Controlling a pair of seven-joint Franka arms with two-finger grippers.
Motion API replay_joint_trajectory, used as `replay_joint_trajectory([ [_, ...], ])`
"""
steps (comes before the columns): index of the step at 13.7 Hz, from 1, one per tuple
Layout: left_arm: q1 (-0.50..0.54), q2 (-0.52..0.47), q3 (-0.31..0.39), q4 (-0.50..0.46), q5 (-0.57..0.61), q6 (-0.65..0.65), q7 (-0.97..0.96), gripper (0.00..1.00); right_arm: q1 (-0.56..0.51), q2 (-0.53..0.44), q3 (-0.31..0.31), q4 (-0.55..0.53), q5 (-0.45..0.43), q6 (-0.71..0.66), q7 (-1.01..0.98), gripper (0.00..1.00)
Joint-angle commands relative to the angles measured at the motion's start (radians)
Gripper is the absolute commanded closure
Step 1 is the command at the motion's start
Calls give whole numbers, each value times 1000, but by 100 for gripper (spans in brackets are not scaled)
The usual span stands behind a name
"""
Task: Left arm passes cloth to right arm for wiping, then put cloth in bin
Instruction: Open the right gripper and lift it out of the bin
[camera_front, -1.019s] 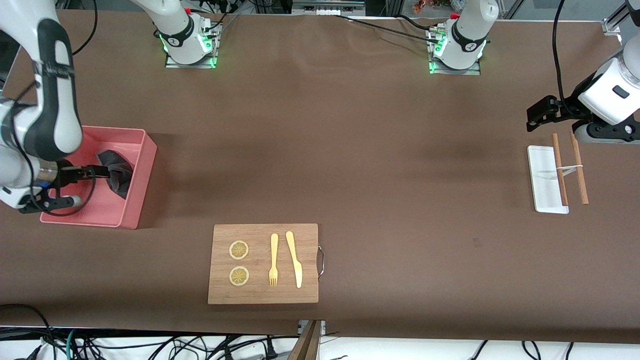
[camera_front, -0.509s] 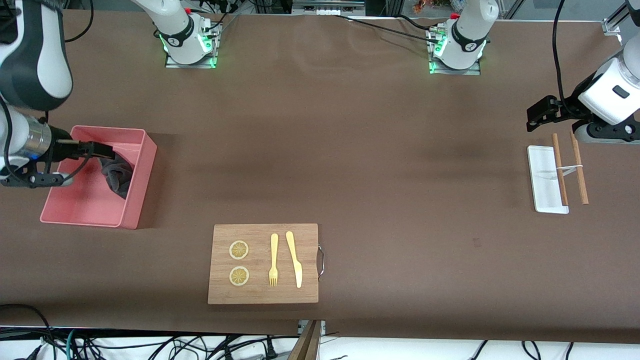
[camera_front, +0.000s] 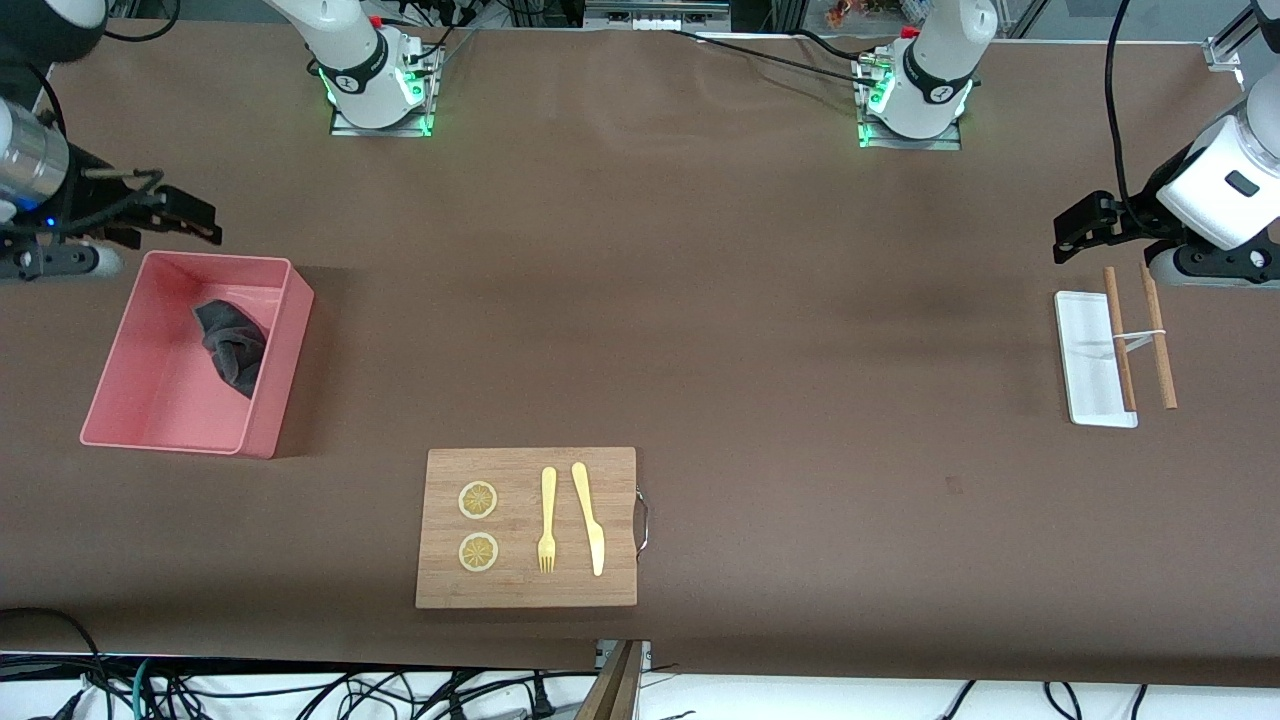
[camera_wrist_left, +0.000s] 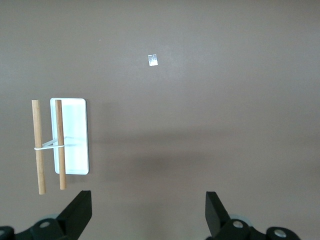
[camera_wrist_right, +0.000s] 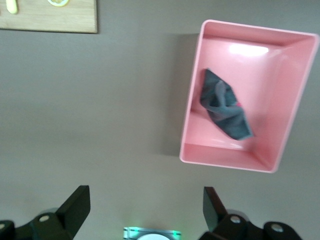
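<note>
Grey cloth (camera_front: 232, 345) crumpled in bin (camera_front: 272, 380); right pincer (camera_front: 190, 215) wide, empty; left pincer (camera_wrist_left: 147, 220) wide, tips in view.

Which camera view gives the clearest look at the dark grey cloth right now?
The right wrist view: it looks straight down on the crumpled dark grey fuzzy cloth lying inside the pink rectangular plastic bin. The front view shows the cloth smaller, against the bin's wall. The left wrist view does not show it.

A robotics laboratory: two white robot arm bases (camera_front: 375, 75) with green indicator lights are bolted to a long table under a brown cloth cover (camera_front: 700, 300), and loose black cables (camera_front: 300, 690) run below the table's front edge
</note>
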Motion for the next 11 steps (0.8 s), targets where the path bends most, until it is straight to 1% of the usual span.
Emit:
replay_joint_trajectory([
  [1, -2, 14, 2, 29, 6, -7, 18, 0, -36, -75, 39, -14, -34, 0, 6, 0],
  [4, -2, 14, 2, 29, 6, -7, 18, 0, -55, -83, 44, -15, -28, -43, 2, 0],
  [5, -1, 12, 2, 29, 6, -7, 18, 0, -56, -80, 79, -15, -29, -48, 24, 0],
  [6, -2, 14, 2, 29, 6, -7, 18, 0, -71, -80, 100, -14, -29, -45, 79, 0],
  [7, -2, 12, 2, 29, 6, -7, 18, 0, -76, -79, 101, -13, -26, -42, 122, 0],
  [9, -2, 14, 2, 29, 7, -7, 18, 0, -76, -74, 99, -12, -28, -40, 127, 0],
  [10, -1, 14, 2, 29, 6, -7, 18, 0, -76, -68, 99, -1, -28, -41, 126, 0],
  [11, -2, 14, 2, 29, 6, -7, 18, 0, -76, -44, 98, 35, -29, -52, 121, 0],
])
